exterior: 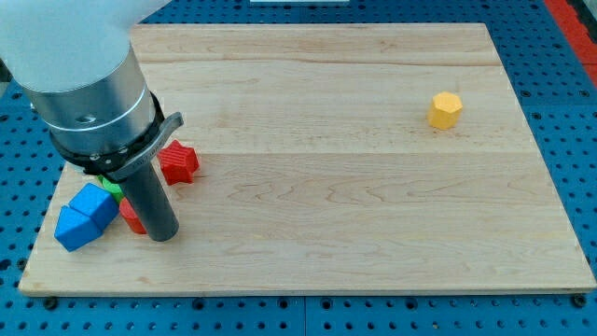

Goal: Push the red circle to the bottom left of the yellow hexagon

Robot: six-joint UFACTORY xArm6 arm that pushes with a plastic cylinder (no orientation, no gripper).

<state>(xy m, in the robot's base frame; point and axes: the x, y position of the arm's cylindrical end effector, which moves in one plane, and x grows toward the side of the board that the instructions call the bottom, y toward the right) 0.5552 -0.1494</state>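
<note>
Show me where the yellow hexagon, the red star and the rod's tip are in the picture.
yellow hexagon (446, 110), camera view, middle of its top face.
red star (179, 162), camera view, centre of the star.
my tip (163, 235), camera view, rod's very lower end.

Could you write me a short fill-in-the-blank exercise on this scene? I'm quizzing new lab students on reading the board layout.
1. The yellow hexagon sits alone near the view's upper ____.
2. My tip rests just to the view's right of the ____ blocks.
3. The red star-like block lies on the view's ____ half of the wooden board.
4. Only a sliver of the ____ block shows behind the rod.

Missing words: right; blue; left; green
</note>
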